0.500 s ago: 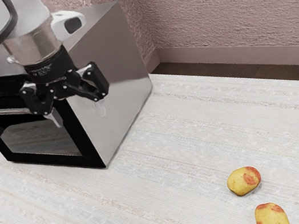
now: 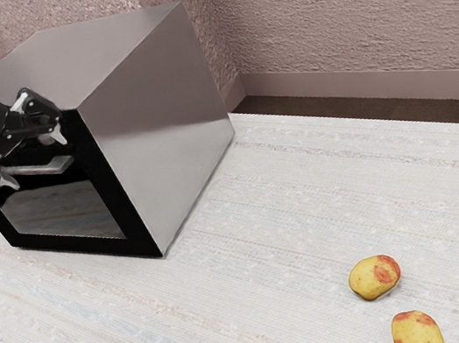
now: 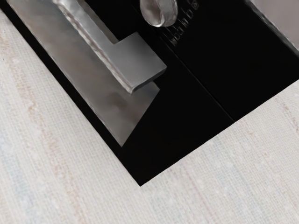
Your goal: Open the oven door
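Oven door (image 2: 63, 208): exterior view, front of oven (image 2: 158, 117) on bench (image 2: 259, 237); looks flush, so 0% open.
Hand (image 2: 31, 159): fingers apart at the handle (image 2: 53, 167); contact can't be told, no grip seen.
Handle end: wrist view, near knob (image 3: 160, 11); door panel reads closed here too.
Progress: reach looks mostly done; hooking or gripping handle, then pulling door open, left.

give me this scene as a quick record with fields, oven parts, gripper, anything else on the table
oven: metal box on the pale table
door: shut, dark with a glass window
handle: metal bar across the door
knob: round, metal
gripper: open, at the handle
fruit: two, yellow and red
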